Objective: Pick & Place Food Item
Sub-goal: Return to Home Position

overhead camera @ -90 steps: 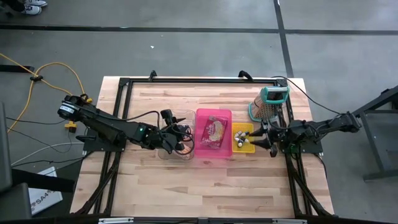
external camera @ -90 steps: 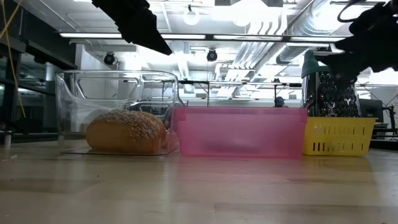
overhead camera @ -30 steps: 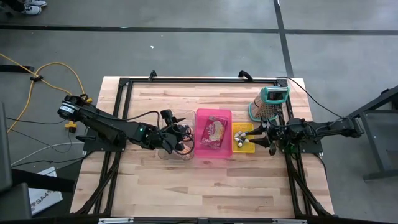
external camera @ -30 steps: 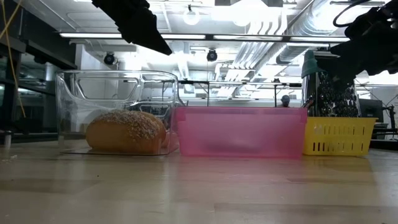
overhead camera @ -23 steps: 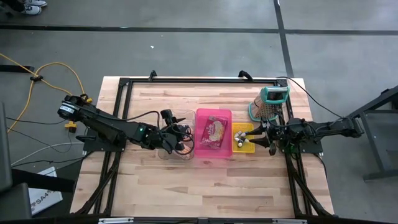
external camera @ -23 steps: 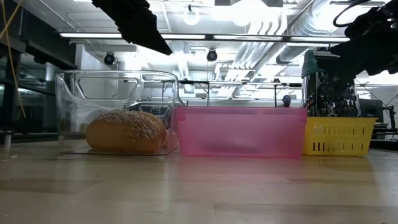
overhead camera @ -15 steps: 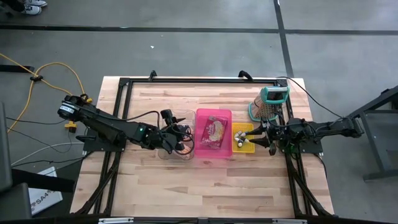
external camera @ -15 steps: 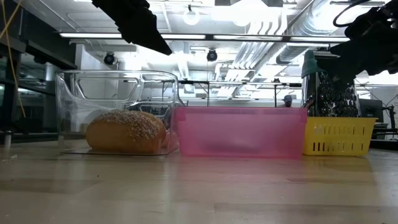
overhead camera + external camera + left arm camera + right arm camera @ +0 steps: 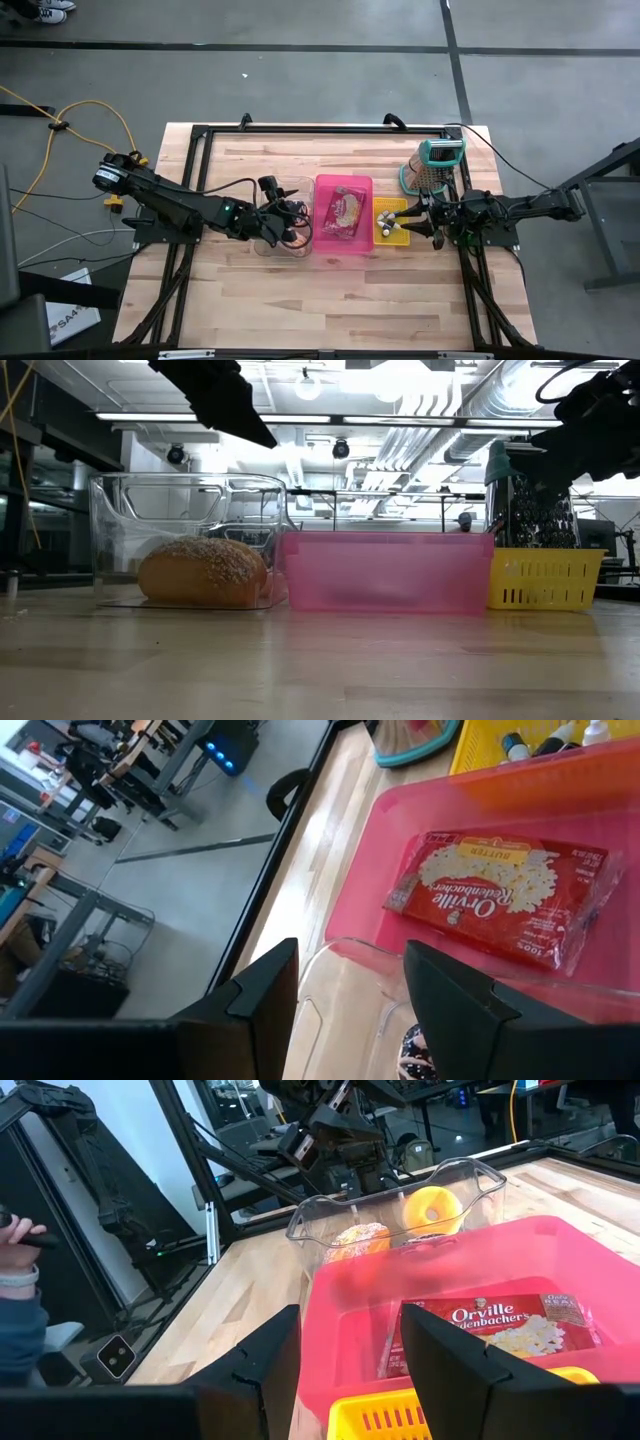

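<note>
Left pincer [image 9: 350, 960], released and empty, hangs directly above the transparent bin [image 9: 130, 520]; the donuts [image 9: 432, 1208] lie beneath it. Right pincer [image 9: 350, 1315], also released, sits farther off, beyond the pink bin [image 9: 390, 575].

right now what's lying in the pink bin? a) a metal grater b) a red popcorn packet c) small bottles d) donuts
B: the red popcorn packet lies flat inside the pink bin; the donuts sit in the transparent bin, and the small bottles are in the yellow basket.
</note>
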`<action>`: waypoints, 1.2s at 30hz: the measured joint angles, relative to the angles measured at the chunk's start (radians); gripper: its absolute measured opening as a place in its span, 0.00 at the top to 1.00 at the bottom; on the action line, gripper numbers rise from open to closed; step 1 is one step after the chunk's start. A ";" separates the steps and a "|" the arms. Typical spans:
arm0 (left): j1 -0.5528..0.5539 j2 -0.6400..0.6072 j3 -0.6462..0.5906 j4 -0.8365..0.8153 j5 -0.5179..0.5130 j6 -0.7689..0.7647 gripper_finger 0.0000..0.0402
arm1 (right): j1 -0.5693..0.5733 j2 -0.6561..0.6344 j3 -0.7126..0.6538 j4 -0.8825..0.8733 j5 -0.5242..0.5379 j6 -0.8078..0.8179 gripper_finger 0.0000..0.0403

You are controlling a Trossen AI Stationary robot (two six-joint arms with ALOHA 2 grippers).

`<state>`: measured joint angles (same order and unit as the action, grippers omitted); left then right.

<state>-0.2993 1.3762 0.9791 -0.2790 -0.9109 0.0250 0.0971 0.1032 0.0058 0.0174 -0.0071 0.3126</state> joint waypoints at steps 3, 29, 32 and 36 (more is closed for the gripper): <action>0.000 0.000 0.000 0.001 0.011 0.004 0.56 | 0.000 0.000 0.000 0.000 0.000 0.000 0.60; 0.279 -0.110 0.000 0.149 0.574 0.083 0.56 | 0.000 0.001 0.000 0.000 0.000 0.000 0.60; 0.311 -0.138 0.000 0.158 0.591 0.076 0.56 | 0.000 0.001 0.000 0.000 0.000 0.000 0.60; 0.357 -0.177 0.000 0.160 0.604 0.067 0.56 | 0.000 0.001 0.000 0.000 0.000 0.000 0.60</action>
<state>0.0576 1.1994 0.9794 -0.1195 -0.3065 0.0915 0.0971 0.1040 0.0057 0.0176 -0.0071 0.3126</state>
